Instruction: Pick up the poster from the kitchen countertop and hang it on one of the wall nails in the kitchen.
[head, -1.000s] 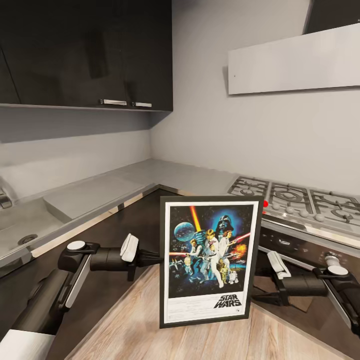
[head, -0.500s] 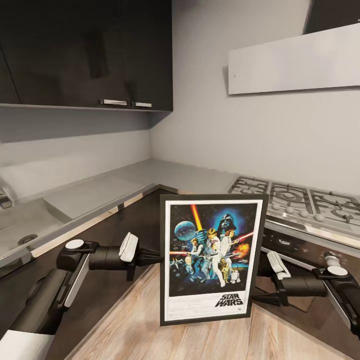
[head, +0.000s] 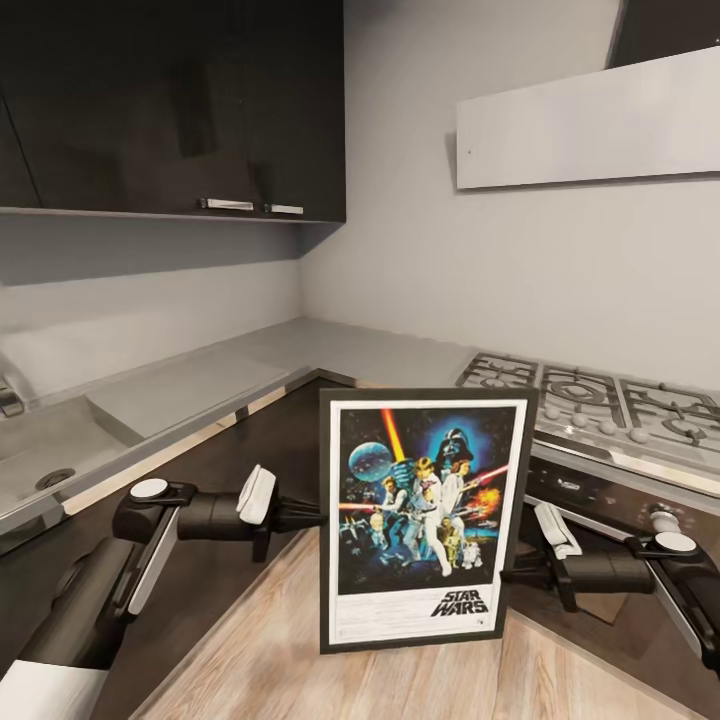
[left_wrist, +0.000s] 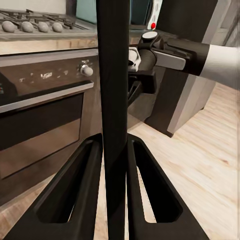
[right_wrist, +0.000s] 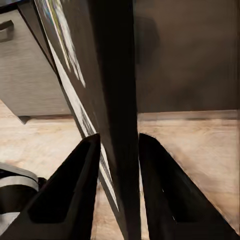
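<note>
Poster (head: 420, 520) is off the counter, held upright in the air over the wood floor (head: 300, 660), facing the head camera, between the two arms. Left gripper (head: 318, 516) pinches the frame's left edge about mid-height; in the left wrist view both fingers (left_wrist: 75, 192) sit tight against the black frame edge (left_wrist: 114, 100), so jaws closed on the poster. Right gripper (head: 508, 576) does the same on the right edge, slightly lower; the right wrist view shows its fingers (right_wrist: 70, 190) pressed either side of the frame (right_wrist: 117, 100), with a sliver of the printed face visible at a steep angle, so that one is clamped on the poster too. Poster hangs nearly vertical, bottom edge clear of the floor as far as I can tell. Behind it, dark brown cabinet fronts (head: 230, 450) and the oven (head: 590, 495) under the hob. Past those, the pale grey countertop (head: 300, 350) runs in an L around the corner, sink (head: 40, 450) on the left run, gas hob (head: 590, 395) with grey grates on the right run. Above the left run, dark wall cabinets (head: 170, 100) with two small handles. On the far wall, a pale hood panel (head: 590, 120) above the hob. Plain off-white wall (head: 400, 200) between them; a tiny dark dot (head: 470, 153) shows at the panel's left end, too small to say whether it's a nail.
</note>
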